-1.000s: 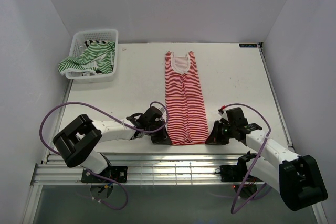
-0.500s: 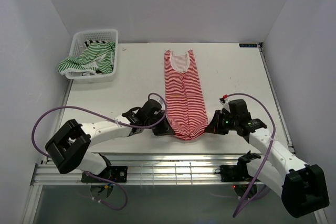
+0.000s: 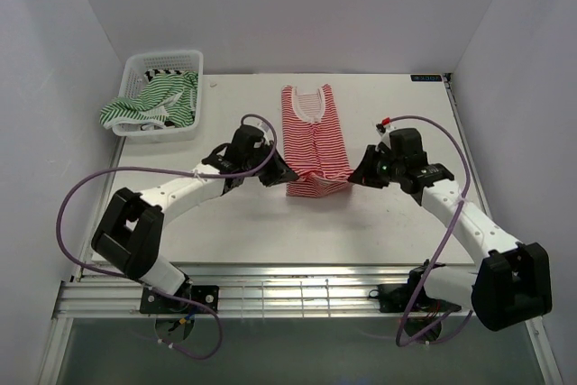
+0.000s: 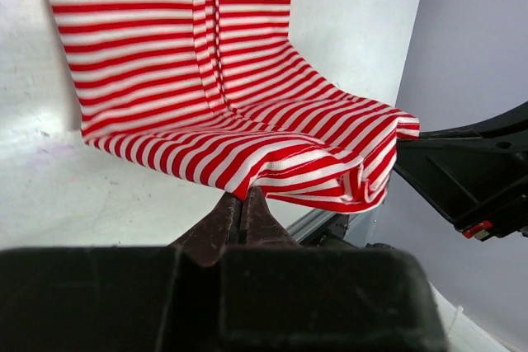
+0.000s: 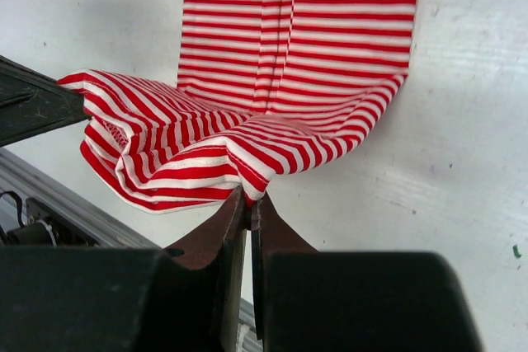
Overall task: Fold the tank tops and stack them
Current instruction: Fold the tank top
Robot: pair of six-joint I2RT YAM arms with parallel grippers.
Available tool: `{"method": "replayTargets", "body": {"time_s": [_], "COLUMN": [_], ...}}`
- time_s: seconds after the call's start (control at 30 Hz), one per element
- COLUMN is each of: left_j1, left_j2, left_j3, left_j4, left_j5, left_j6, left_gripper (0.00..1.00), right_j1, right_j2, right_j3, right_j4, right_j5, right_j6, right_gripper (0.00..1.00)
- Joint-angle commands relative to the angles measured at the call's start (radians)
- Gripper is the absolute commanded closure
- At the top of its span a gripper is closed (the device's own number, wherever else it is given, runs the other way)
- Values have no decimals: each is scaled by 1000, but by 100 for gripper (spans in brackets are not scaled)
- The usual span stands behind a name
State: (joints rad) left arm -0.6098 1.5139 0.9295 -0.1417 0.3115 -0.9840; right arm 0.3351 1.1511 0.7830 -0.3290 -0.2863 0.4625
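The table [image 3: 406, 223] carries the red-and-white tank top [image 3: 314, 128] down its middle. The neckline is at the far end and the body is narrowed into a long strip. Its near hem is held up off the surface, roughly over the garment's midpoint, so the cloth sags in a loose loop between the two raised corners. At the far left corner sits the white mesh basket [image 3: 164, 54]. The green-and-white tank top [image 3: 149, 104] spills over its near left rim, and only a scrap of the black-and-white tank top [image 3: 164, 71] shows behind it. The left gripper [image 4: 239, 206] is pinched narrow on the left hem corner. The right gripper [image 5: 247, 202] is pinched the same way on the right corner, and each bites only the very edge of the fabric. That thin bite is probably the main risk: a tug from either arm could pull a corner free and drop half the hem. If one arm travels farther than the other, the hem would likely land crooked across the chest. The slack middle may bunch under the fold and leave a lump. Pulling too low could drag the lower layer along the table and reopen the lengthwise fold.
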Motion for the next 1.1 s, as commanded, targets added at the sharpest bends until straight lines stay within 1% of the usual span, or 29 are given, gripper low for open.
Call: {"method": "replayTargets", "body": {"time_s": [0.0, 0.23, 0.5, 0.67, 0.9, 1.07], "left_j1": [50, 149, 193, 209, 223, 232], "left_j2": [57, 213, 374, 462, 555, 595], "left_j3": [112, 270, 433, 503, 592, 617], "left_j4": [-24, -26, -33, -32, -62, -76], "left_j5": [47, 107, 143, 173, 172, 172], "left_j6": [60, 100, 169, 188, 218, 219], "left_gripper": [100, 100, 100, 100, 100, 100], "right_j1": [-25, -67, -94, -105, -125, -140], "right_j2": [70, 254, 458, 554, 639, 705], "right_j3": [97, 254, 404, 458, 506, 535], "right_j4": [76, 143, 174, 186, 212, 214], "right_j5": [21, -40, -88, -119, -131, -157], "right_j6": [-21, -41, -67, -68, -70, -79], "right_gripper": [92, 92, 92, 92, 92, 92]}}
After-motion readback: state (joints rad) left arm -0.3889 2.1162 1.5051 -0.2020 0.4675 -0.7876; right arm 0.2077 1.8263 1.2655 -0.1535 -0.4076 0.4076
